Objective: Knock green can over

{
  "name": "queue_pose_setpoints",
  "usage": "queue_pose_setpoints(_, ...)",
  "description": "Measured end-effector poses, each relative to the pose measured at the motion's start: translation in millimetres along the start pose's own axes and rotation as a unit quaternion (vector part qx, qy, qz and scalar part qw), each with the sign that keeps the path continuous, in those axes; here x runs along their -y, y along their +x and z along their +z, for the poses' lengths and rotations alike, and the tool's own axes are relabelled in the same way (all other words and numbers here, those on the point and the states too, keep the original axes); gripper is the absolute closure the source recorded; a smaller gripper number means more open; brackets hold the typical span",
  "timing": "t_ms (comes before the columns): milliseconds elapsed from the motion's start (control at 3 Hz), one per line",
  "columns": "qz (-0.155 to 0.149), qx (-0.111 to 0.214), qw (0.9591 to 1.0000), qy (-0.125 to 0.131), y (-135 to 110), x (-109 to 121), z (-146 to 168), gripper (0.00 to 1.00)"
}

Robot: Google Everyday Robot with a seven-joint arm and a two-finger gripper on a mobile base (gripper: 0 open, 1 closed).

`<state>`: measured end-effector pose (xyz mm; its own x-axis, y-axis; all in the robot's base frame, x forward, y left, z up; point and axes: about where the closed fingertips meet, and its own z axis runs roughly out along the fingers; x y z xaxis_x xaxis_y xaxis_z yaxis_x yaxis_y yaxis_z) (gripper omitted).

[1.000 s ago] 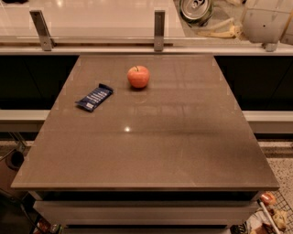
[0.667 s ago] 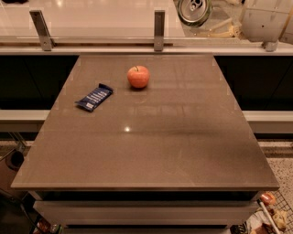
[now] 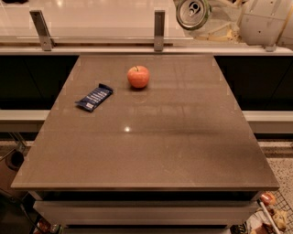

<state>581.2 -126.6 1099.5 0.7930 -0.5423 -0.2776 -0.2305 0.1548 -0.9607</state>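
Note:
The green can [image 3: 193,13] is at the top edge of the camera view, right of centre, up in the air above the back of the table. It is tipped so that its silver top with pull tab faces me, and only a thin rim of its side shows. My gripper [image 3: 207,19] comes in from the white arm [image 3: 263,20] at the top right and is shut on the can. The pale fingers [image 3: 222,28] reach to the can's right side.
A red apple [image 3: 138,76] stands on the brown table [image 3: 155,151] at the back centre. A dark blue snack bar [image 3: 94,97] lies to its left. A rail with two metal posts [image 3: 159,29] runs behind the table. Dark gaps flank it on both sides.
The can and the gripper have come down a little in the view. The apple and the snack bar have not moved.

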Motion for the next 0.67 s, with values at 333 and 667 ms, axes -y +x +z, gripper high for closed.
queue_pose_setpoints(333, -0.061, -0.011, 0.9974, 0.036, 9.8, -5.8, -1.8, 1.00)
queue_pose_setpoints(667, -0.146, -0.020, 0.9872, 0.061, 18.8, -3.4, -4.4, 1.00)
